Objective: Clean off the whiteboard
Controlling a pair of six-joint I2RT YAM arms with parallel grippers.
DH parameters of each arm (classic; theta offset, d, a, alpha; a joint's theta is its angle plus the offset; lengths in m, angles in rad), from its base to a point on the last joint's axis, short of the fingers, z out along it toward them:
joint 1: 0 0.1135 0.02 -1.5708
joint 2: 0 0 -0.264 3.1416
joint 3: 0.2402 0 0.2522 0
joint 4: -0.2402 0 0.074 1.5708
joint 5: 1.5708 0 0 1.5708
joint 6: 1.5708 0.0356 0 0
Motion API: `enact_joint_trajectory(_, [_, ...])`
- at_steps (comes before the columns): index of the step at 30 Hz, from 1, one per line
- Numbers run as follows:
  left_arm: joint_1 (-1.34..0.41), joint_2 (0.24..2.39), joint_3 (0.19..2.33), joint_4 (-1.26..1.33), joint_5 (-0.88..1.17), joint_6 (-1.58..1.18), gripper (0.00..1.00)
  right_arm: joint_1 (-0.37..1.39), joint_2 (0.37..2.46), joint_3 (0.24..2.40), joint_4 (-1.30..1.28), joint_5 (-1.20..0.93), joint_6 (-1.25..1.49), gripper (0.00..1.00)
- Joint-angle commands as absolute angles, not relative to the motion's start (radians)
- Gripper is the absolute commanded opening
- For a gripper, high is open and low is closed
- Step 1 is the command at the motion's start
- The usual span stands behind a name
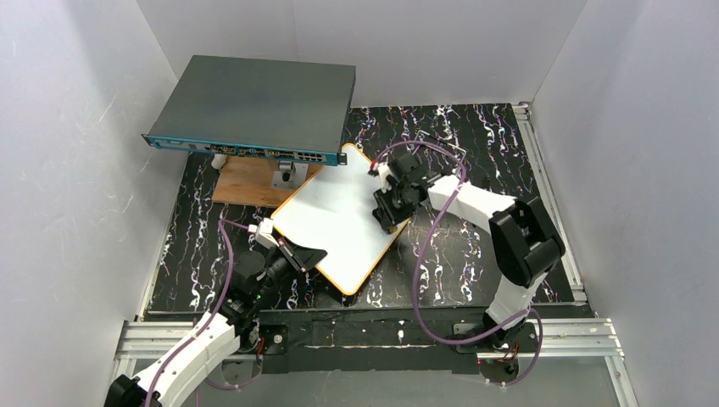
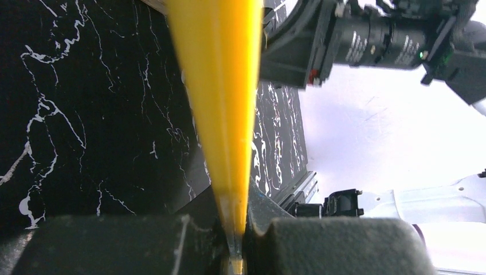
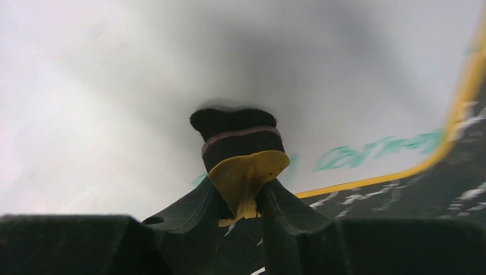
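Top: white rounded-corner whiteboard [image 1: 335,212], yellow-orange frame, held up over black marbled table [image 1: 475,246] — left gripper [image 1: 298,254] at its near-left edge, right gripper [image 1: 390,214] over its right edge.
Left wrist: clenched on the frame.
Right wrist: grasping yellow-black felt eraser [image 3: 242,152] — pad on the board, near green writing [image 3: 378,150].

Robotics lab test cell: white panel walls [image 1: 76,127] boxing black marbled tabletop [image 1: 475,136], aluminium extrusion rails [image 1: 560,335] at near edge.

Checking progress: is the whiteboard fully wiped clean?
Not fully: green writing remains on the whiteboard near its edge, beside the eraser in the right gripper.
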State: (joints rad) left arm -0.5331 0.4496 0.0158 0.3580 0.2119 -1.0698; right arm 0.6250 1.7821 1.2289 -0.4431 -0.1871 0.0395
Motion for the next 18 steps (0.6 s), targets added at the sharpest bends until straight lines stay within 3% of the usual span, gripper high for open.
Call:
enact_joint_trajectory(1, [-0.554, 0.469, 0.056, 0.409, 0.393, -1.057, 0.00, 0.767, 1.678, 1.129, -0.404, -0.337, 0.052, 0.01])
enact_joint_trajectory(7, [-0.554, 0.503, 0.064, 0.451, 0.409, -1.066, 0.00, 0.798, 1.708, 1.129, -0.401, -0.265, 0.063, 0.01])
enact_joint_trajectory(12, [-0.554, 0.441, 0.061, 0.394, 0.408, -1.062, 0.00, 0.664, 1.777, 1.148, -0.413, -0.075, 0.069, 0.01])
enact_joint_trajectory(18, [-0.554, 0.443, 0.061, 0.403, 0.426, -1.062, 0.00, 0.553, 1.854, 1.207, -0.439, -0.014, 0.051, 0.01])
